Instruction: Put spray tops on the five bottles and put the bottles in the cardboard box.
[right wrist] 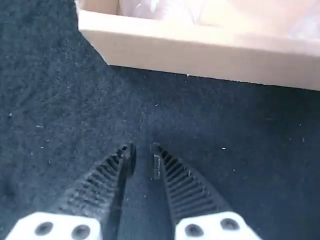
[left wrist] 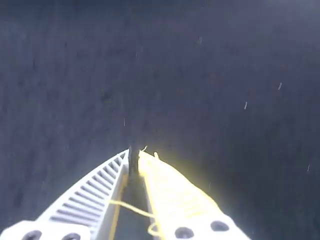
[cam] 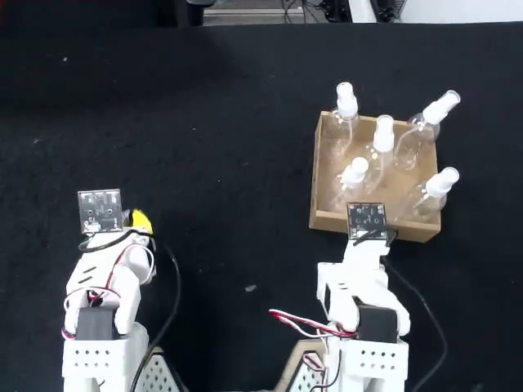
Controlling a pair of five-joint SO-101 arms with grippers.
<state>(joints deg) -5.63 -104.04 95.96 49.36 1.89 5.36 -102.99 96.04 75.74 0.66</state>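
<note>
High view: five bottles (cam: 382,143), spray tops (cam: 346,91) fitted, inside cardboard box (cam: 316,175); task apparently complete, hence left gripper (left wrist: 135,152) closed empty, right gripper (right wrist: 142,150) slightly ajar, empty.

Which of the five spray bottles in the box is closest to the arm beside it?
The bottle at the front left of the box, just beyond the right gripper. The other four stand farther back or in the front right corner.
</note>
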